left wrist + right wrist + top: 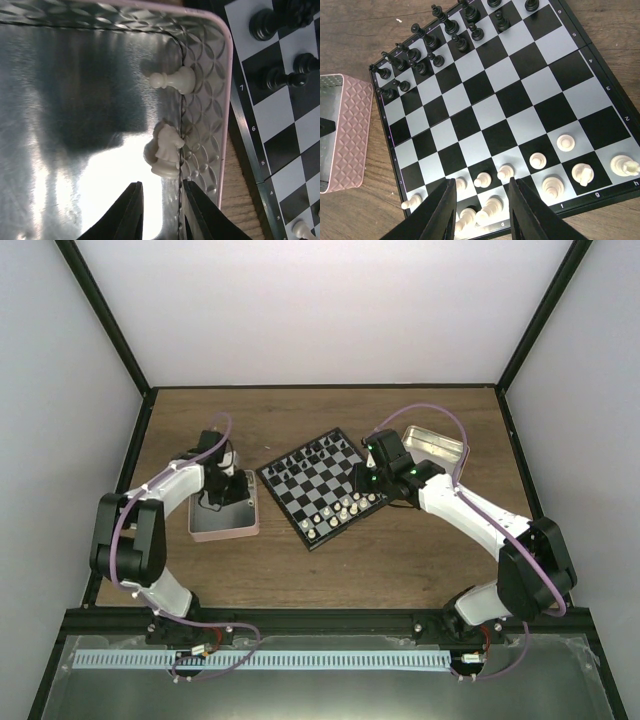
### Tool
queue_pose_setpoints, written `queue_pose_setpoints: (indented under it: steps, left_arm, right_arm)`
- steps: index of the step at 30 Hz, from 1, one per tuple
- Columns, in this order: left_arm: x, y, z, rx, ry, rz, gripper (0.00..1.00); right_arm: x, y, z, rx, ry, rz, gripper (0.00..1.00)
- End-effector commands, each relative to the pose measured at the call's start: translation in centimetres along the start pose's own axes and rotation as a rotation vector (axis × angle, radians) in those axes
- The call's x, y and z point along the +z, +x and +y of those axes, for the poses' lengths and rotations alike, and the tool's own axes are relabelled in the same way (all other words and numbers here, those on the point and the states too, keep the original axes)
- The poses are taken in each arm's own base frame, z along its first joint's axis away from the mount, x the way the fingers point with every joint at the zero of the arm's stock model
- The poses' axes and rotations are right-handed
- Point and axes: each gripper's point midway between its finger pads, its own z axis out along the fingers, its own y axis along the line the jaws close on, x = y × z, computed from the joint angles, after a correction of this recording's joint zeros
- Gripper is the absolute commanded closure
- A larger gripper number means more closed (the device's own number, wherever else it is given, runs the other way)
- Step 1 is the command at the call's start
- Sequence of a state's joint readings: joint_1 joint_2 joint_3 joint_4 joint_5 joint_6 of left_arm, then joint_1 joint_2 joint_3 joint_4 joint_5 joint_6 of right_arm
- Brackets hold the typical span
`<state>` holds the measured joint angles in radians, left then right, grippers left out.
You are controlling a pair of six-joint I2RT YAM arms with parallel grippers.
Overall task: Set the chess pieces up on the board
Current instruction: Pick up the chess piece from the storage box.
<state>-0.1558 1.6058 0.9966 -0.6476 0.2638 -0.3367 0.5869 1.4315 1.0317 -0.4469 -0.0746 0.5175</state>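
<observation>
Two arms work over a small chessboard inside a white-walled booth.

Plain white walls (320, 310) with black corner posts enclose a brown wood-grain table (400, 560). The board (318, 480) lies turned at an angle at its middle. The only writing is the board's edge marks: 7, 6, 5, 4 in the left wrist view, and 2 to 5 and f, g, h in the right wrist view. A pink tin (222, 535) sits just left of the board, a silvery tin (432, 445) to its right. The left gripper (161, 200) hangs parted and empty inside the pink tin. The right gripper (480, 200) hovers spread over the board's near rows. There most cream chess pieces (540, 170) stand, with black pieces (435, 40) at the far side. A cream knight (165, 150) and a cream pawn (174, 80) lie against the tin's wall.
</observation>
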Motion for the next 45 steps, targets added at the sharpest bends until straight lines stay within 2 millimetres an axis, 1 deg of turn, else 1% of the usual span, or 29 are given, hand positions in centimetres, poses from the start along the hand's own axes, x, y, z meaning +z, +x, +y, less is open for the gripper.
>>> queue_pose_setpoints:
  steps: [1, 10, 15, 19, 21, 25, 29, 33, 35, 39, 41, 45]
  left_arm:
    - [1.3, 0.2, -0.8, 0.027, 0.039, 0.022, 0.76]
    - [3.0, 0.4, -0.3, 0.028, 0.03, 0.056, 0.75]
    - [3.5, 0.4, -0.4, 0.032, 0.04, 0.067, 0.75]
    - [4.0, 0.5, 0.1, 0.035, 0.017, 0.08, 0.75]
    - [4.1, 0.5, 0.3, 0.037, 0.005, 0.078, 0.74]
    - [3.9, 0.0, 0.2, 0.051, 0.003, 0.067, 0.69]
    - [4.1, -0.2, 0.1, 0.077, 0.007, 0.074, 0.68]
    - [4.2, -0.2, 0.5, 0.098, -0.017, 0.086, 0.64]
    - [4.1, -0.1, 0.6, 0.103, -0.027, 0.086, 0.64]
    - [4.2, 0.3, 0.6, 0.104, -0.023, 0.101, 0.73]
    - [4.2, 0.5, 0.8, 0.101, -0.026, 0.105, 0.8]
    - [3.9, 1.2, 1.1, 0.091, -0.042, 0.105, 0.86]
  right_arm:
    - [-0.4, -0.5, 0.7, 0.003, -0.016, -0.022, 0.7]
    - [-0.5, -0.4, 0.5, 0.005, -0.01, -0.02, 0.7]
    - [-0.5, -0.4, 0.4, 0.007, -0.004, -0.02, 0.7]
    - [-0.5, -0.3, 0.3, 0.01, -0.002, -0.018, 0.7]
    - [-0.5, -0.4, 0.4, 0.01, -0.003, -0.02, 0.7]
    - [-0.5, -0.5, 0.4, 0.011, -0.004, -0.023, 0.7]
    - [-0.5, -0.5, 0.5, 0.01, -0.004, -0.024, 0.7]
    - [-0.6, -0.5, 0.5, 0.013, -0.005, -0.026, 0.7]
    - [-0.6, -0.5, 0.5, 0.012, -0.007, -0.025, 0.7]
    - [-0.6, -0.6, 0.7, 0.011, -0.011, -0.026, 0.7]
    - [-0.6, -0.7, 0.6, 0.012, -0.01, -0.027, 0.7]
    - [-0.6, -0.6, 0.7, 0.012, -0.012, -0.027, 0.7]
